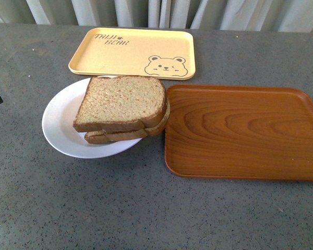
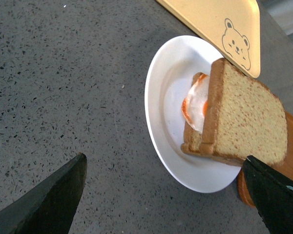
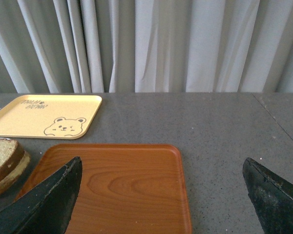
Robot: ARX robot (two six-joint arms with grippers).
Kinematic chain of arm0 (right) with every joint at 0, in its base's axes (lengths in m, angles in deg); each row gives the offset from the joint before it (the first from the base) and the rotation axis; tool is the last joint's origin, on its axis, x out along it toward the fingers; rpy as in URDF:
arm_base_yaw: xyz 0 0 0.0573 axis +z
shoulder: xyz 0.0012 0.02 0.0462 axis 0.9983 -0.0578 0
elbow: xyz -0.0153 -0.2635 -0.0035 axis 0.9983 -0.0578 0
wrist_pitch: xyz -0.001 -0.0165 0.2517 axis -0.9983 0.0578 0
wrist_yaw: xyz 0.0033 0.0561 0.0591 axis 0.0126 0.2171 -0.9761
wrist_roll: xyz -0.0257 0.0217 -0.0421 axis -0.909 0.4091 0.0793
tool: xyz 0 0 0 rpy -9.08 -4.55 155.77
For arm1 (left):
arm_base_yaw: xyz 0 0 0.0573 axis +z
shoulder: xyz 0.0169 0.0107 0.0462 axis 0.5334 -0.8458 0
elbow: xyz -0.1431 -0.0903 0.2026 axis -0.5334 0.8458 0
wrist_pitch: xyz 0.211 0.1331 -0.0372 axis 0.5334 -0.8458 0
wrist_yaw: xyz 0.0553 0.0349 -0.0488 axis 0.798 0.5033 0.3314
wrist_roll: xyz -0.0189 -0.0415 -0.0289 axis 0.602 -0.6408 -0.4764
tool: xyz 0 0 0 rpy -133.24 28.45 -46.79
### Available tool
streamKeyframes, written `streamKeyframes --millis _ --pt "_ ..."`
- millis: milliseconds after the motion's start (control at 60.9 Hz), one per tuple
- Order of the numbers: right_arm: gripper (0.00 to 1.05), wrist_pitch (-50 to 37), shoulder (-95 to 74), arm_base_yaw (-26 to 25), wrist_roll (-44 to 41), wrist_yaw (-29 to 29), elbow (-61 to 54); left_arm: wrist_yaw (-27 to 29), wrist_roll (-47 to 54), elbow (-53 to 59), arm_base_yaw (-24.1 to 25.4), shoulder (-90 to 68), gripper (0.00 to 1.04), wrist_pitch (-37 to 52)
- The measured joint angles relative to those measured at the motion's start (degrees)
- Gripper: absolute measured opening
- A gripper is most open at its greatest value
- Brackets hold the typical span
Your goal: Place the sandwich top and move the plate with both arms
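A grey speckled tabletop [image 1: 146, 208] runs back to pale pleated curtains [image 3: 161, 44]. In the front view, the white plate [image 1: 60, 125] lies left of centre. At its 12 o'clock, just beyond the rim, is a yellow bear-print tray [image 1: 130, 52]. At its 3 o'clock is a brown wood-grain tray [image 1: 245, 133], whose near edge is very close to the plate.

The sandwich top [image 1: 122, 101] lies flat on the stack, speckled face up. It sits on the plate's 3 o'clock half, and its right-hand crust reaches over the rim toward the wood-grain tray. Beneath it a lower slice [image 1: 115, 136] pokes out toward 6 o'clock. The left wrist view shows a white and orange filling [image 2: 198, 102] between the two slices.

The left tool [image 2: 165, 158] hangs above the tabletop with its two black fingers spread wide and nothing between them. The plate and sandwich lie ahead of it, untouched. The right tool [image 3: 161, 160] is likewise spread wide and empty. It is short of the wood-grain tray, with the sandwich's edge just showing off to one side.
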Motion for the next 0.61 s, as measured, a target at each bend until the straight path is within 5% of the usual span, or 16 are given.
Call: streamKeyframes --millis 608 --pt "0.96 0.0 0.0 0.0 0.0 0.0 0.0 2.25 -9.66 -4.98 -3.63 -17.4 0.96 7.89"
